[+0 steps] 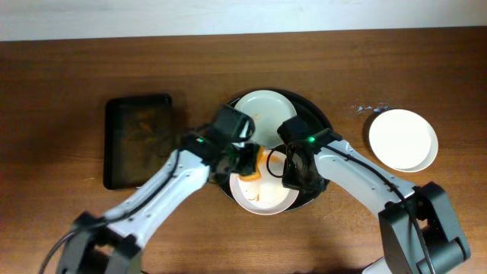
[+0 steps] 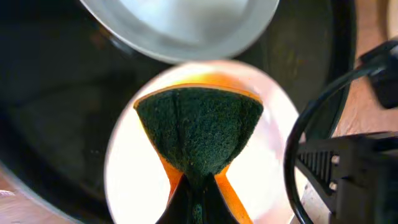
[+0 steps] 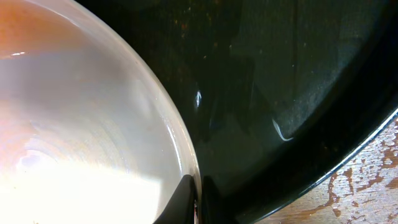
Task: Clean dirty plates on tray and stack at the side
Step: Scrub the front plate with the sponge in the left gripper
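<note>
The large round black tray with a raised rim [image 1: 306,111] [image 2: 56,112] [image 3: 280,93] sits mid-way across the brown wooden table [image 1: 61,76] [image 3: 373,180]. Two small round white shallow plates lie inside it. The front plate [image 1: 266,199] [image 2: 137,180] [image 3: 74,124] is at the tray's near edge, closest to the arms, and shows an orange tint. The back plate [image 1: 266,110] [image 2: 186,25] is at the tray's far edge.

The left gripper [image 1: 247,161] [image 2: 196,194] is pinched tight on an orange sponge with a dark green scouring face [image 1: 252,170] [image 2: 199,130], held over the front plate. The right gripper [image 1: 288,180] [image 3: 196,208] is narrowed onto the front plate's rim on the tray's right side.

A third white plate [image 1: 403,139], plain and clean, rests on the table right of the tray, well apart from it. A smaller dark rectangular tray [image 1: 122,152] lies left of the round tray
</note>
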{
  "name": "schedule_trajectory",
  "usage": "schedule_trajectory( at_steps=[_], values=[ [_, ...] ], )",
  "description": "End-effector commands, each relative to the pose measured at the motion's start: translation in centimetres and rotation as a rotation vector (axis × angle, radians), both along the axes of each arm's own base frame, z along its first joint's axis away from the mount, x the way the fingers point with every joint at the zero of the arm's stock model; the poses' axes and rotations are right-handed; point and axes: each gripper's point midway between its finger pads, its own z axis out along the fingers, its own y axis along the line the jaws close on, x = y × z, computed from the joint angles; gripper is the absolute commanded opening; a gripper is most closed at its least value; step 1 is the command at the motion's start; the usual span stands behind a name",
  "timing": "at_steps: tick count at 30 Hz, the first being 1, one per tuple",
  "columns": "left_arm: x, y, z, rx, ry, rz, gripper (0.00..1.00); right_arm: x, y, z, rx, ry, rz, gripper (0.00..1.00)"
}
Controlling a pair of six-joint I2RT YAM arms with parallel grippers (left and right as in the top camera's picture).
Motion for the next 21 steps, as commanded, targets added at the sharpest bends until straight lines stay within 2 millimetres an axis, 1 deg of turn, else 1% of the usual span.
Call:
schedule_trajectory(
  at_steps=[1,2,3,5,7,10,11,12,13,15,16,19,21],
  values=[
    [-1.6,-2.6,-2.8,-0.041,0.142,-0.001,0.0,0.5,-0.3,0.5,-0.025,-0.03,-0.003,0.04],
    [-2.1,-3.5,-3.4,-0.071,0.179,-0.026,0.0,0.5,-0.3,0.5,-0.025,-0.03,-0.003,0.04],
    [-2.4,-4.0,-3.7,-0.093,0.204,-0.033,0.0,0.5,-0.3,0.5,-0.025,-0.03,-0.003,0.04],
    [-3.1,-4.5,-4.7,-0.112,0.267,-0.039,0.0,0.5,-0.3,0.5,-0.025,-0.03,-0.003,0.04],
    [-3.6,-4.7,-5.6,-0.102,0.294,-0.048,0.0,0.5,-0.3,0.5,-0.025,-0.03,-0.003,0.04],
    [-4.5,-5.2,-6.0,-0.09,0.307,-0.069,0.0,0.5,-0.3,0.5,-0.025,-0.03,-0.003,0.04],
    [-5.1,-5.2,-6.5,-0.07,0.308,-0.073,0.0,0.5,-0.3,0.5,-0.025,-0.03,-0.003,0.04],
    [-5.3,-4.7,-7.3,-0.04,0.3,-0.066,0.0,0.5,-0.3,0.5,-0.025,-0.03,-0.003,0.04],
    [-5.5,-4.6,-7.5,-0.039,0.303,-0.065,0.0,0.5,-0.3,0.5,-0.025,-0.03,-0.003,0.04],
    [-5.3,-3.4,-8.5,0.022,0.278,-0.041,0.0,0.5,-0.3,0.5,-0.025,-0.03,-0.003,0.04],
    [-4.2,-1.3,-9.3,0.135,0.214,0.004,0.0,0.4,-0.3,0.5,-0.026,-0.028,-0.003,0.04],
    [-2.7,1.7,-9.8,0.293,0.127,0.065,0.0,0.4,-0.3,0.5,-0.027,-0.026,0.0,0.04],
    [-2.1,3.5,-9.8,0.385,0.083,0.094,0.0,0.4,-0.3,0.5,-0.027,-0.026,0.0,0.04]
  ],
)
